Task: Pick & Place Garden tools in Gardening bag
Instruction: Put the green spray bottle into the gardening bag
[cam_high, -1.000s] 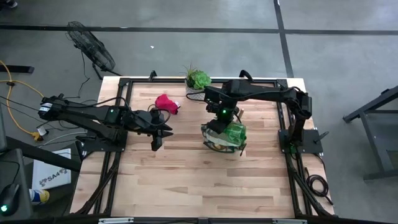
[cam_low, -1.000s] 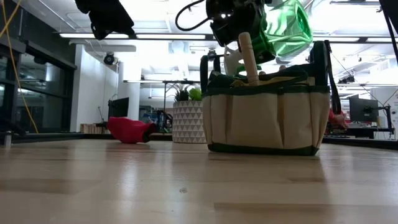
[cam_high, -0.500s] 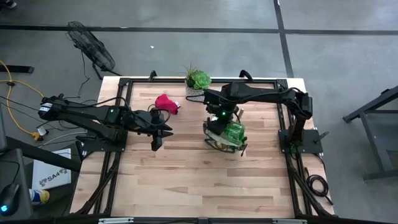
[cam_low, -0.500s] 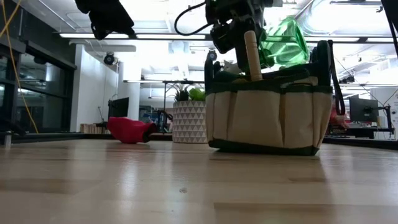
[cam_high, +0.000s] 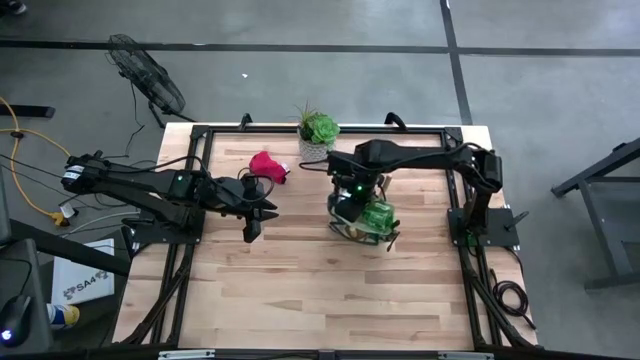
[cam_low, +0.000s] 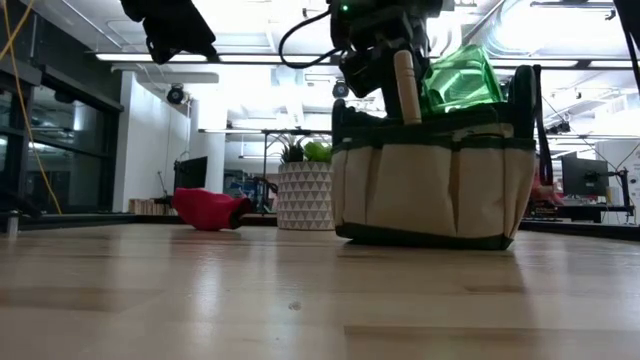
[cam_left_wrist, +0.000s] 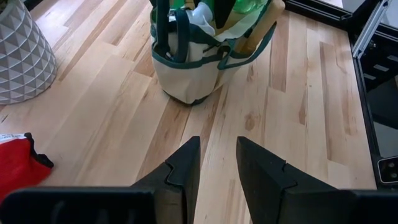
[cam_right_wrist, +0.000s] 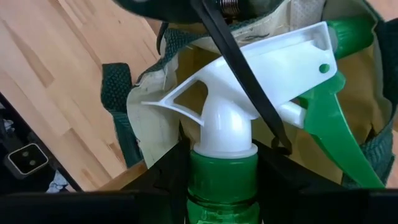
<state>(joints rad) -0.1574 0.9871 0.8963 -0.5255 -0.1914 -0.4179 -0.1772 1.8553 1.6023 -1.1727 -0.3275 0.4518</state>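
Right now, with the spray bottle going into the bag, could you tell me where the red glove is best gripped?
The red glove lies flat and limp on the table near the plant pot, clear of the bag. I would come straight down from above and pinch across its bunched middle, probably with the free left end effector, which waits open nearby.

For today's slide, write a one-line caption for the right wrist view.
Right pincer grips the green spray bottle by its neck, white trigger head over the open gardening bag.
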